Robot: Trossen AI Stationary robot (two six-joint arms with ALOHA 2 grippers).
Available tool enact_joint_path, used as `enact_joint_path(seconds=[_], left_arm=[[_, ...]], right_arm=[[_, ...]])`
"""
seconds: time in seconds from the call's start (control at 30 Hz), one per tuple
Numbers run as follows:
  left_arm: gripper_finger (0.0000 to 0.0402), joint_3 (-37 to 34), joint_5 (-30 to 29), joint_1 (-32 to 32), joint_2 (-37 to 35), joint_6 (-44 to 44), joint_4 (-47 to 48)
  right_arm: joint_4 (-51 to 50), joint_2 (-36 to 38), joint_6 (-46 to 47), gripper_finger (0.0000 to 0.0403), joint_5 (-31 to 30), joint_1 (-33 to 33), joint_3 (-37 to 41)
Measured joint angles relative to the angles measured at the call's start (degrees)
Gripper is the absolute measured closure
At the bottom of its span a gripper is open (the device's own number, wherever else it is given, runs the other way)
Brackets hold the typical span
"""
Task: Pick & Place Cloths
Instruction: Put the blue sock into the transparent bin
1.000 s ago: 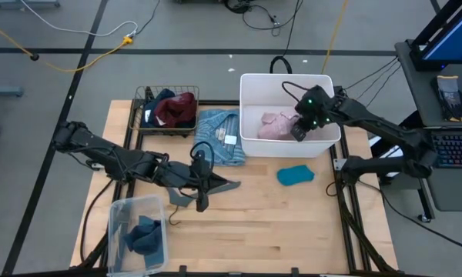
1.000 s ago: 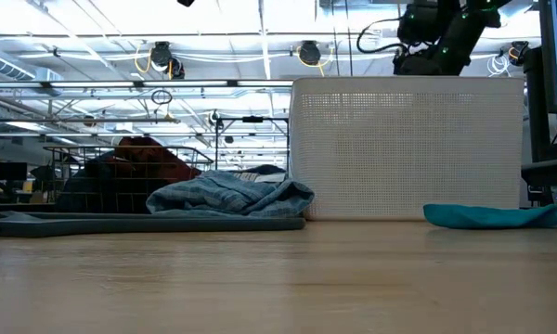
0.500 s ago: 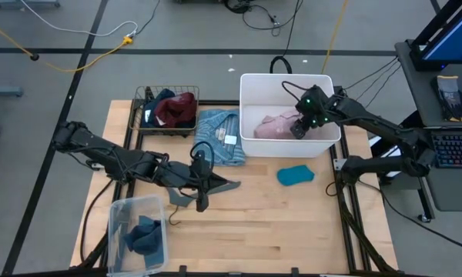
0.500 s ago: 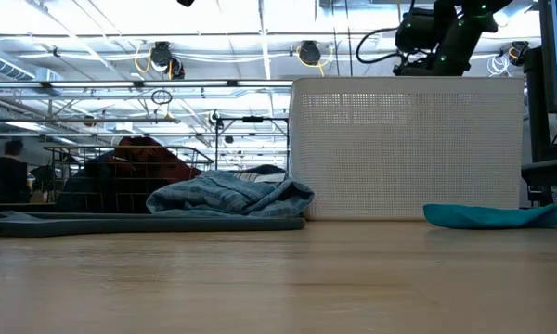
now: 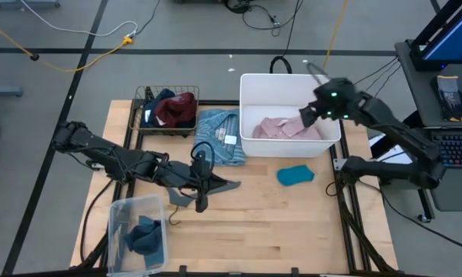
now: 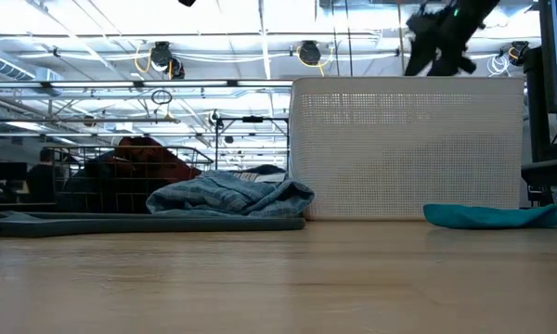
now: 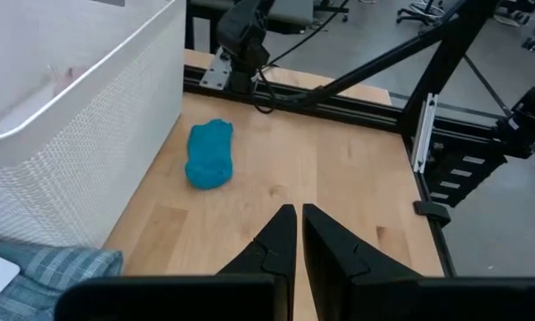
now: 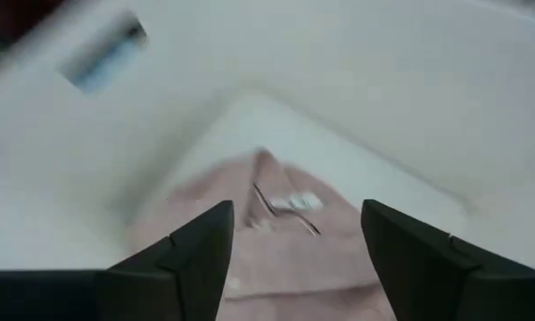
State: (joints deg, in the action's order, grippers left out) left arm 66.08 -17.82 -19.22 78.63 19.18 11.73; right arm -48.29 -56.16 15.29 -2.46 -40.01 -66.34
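Note:
The pink shirt [image 5: 283,128] lies spread on the floor of the white basket [image 5: 250,85], also seen in the right wrist view [image 8: 276,241]. My right gripper [image 5: 308,117] hangs open above it, over the basket's right part, touching nothing. The light blue striped shirt [image 5: 218,135] lies on the table left of the basket. The small teal piece [image 5: 295,175] lies in front of the basket. My left gripper [image 5: 232,185] rests shut near the table's middle, its fingers [image 7: 285,234] pointing toward the teal piece [image 7: 209,153].
A wire basket [image 5: 141,96] at the far left holds maroon and dark navy pieces. A clear bin [image 5: 117,231] at the near left holds slate-blue pieces. A grey hanger [image 5: 177,200] lies under my left arm. Bare wood lies near the front edge.
My right gripper has opened and let go of the pink shirt, then risen, still over the basket. The shirt has dropped and spread flatter on the basket floor.

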Motion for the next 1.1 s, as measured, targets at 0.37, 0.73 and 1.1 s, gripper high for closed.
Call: enact_joint_path(seconds=[0.37, 0.73, 1.1], left_arm=[[0.0378, 0.00, 0.39, -0.02, 0.00, 0.02, -0.01], [0.0378, 0.00, 0.29, -0.02, -0.02, -1.35, -2.21], [0.0378, -9.28, -0.66, 0.00, -0.74, 0.63, -13.48]], right_arm=[[4.91, 11.74, 9.13, 0.0239, 20.63, 6.33, -4.32], [3.67, 16.84, 10.14, 0.0397, 20.63, 22.51, -4.31], [3.89, 11.36, 10.84, 0.0400, 16.47, 39.05, -4.31]])
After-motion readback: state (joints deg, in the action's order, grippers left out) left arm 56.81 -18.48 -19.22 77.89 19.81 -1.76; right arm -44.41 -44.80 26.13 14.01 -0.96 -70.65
